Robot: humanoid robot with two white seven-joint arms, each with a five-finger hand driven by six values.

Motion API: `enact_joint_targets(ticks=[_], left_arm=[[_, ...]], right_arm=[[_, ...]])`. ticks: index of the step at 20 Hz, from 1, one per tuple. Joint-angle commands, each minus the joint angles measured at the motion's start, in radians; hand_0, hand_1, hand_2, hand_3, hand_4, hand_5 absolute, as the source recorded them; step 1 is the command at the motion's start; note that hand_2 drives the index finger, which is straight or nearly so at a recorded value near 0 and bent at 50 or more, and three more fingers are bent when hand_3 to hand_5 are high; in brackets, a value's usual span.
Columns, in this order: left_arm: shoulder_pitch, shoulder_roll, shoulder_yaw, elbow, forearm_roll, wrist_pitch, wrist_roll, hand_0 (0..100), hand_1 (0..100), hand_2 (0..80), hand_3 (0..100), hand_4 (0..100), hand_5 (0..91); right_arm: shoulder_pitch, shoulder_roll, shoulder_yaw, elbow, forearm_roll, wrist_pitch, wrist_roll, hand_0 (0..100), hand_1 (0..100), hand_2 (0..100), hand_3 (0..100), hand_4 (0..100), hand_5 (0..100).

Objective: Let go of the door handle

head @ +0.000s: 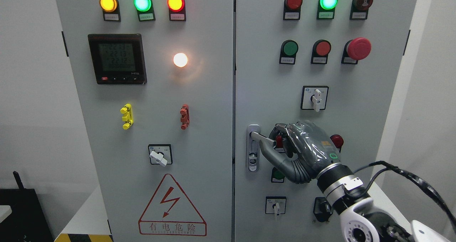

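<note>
Right hand (302, 149) on door handle (262, 139)

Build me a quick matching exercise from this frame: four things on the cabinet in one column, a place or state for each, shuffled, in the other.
1. door handle
2. right hand
3. emergency stop button
4. warning triangle

A. lower part of left door
B. upper right of right door
C. wrapped around the lever
D. lever turned out sideways, gripped

Pairs: 1-D, 2-C, 3-B, 4-A
</note>
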Motion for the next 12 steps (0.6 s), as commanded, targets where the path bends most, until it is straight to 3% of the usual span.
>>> enact_joint_targets(ticks=[1, 12], left_arm=[[0.031, 0.0, 0.0, -0.031, 0.0, 0.0, 0.001, 12, 39, 0.0, 0, 0, 0.0], [0.031, 0.0, 0.0, -0.031, 0.0, 0.0, 0.001, 12, 39, 0.0, 0, 0, 0.0]], right_arm=[[0.001, -0.002, 0.0, -0.001, 0.0, 0.0, 0.0, 53, 10, 59, 100, 100, 100], [0.001, -0.005, -0.002, -0.001, 0.0, 0.0, -0.002, 53, 10, 63, 100, 100, 100]])
